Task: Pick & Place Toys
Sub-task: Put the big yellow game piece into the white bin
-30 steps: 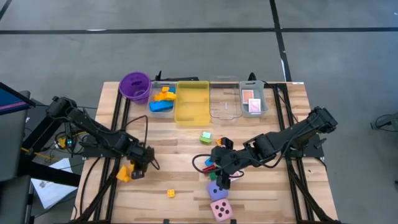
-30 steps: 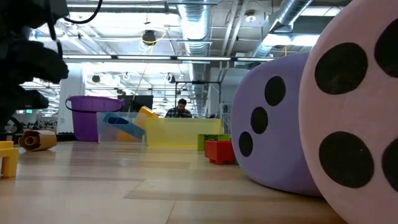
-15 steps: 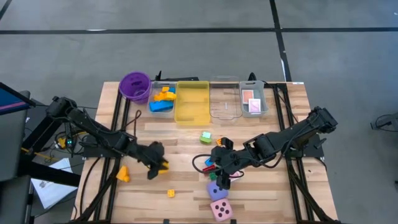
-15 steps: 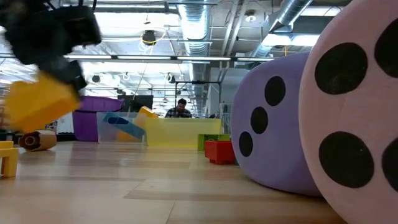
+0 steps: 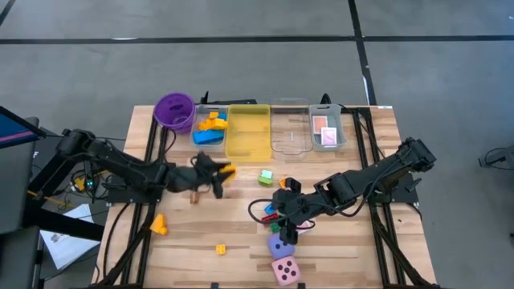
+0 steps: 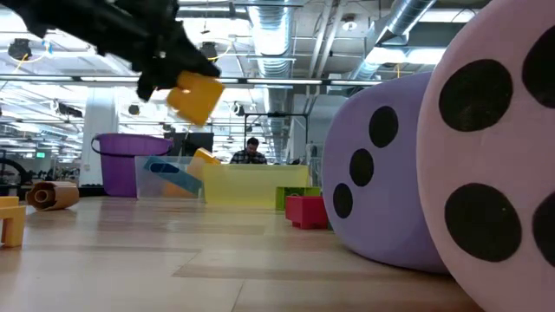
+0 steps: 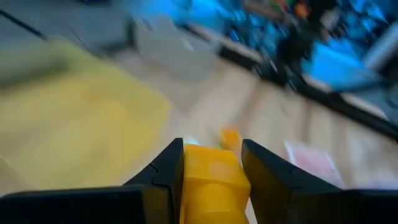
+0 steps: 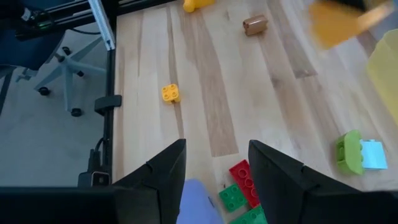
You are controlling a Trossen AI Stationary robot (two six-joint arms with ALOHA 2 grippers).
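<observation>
high view: we see the left gripper (image 5: 222, 171) clamped on a yellow brick (image 5: 228, 169), at 7 o'clock of the yellow tray (image 5: 247, 143). the right gripper (image 5: 287, 234) sits over the purple die (image 5: 279, 246); grip state not discernible. low view: brick (image 6: 194, 96) airborne. left wrist view: fingers (image 7: 266, 171) flank the brick (image 7: 211, 180).

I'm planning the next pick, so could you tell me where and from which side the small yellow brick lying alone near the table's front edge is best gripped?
Probably from straight above, fingers closing on two opposite flat sides of the small yellow brick. It lies alone on bare wood, studs apparently up, with nothing crowding it, so either pair of sides should be reachable.
</observation>
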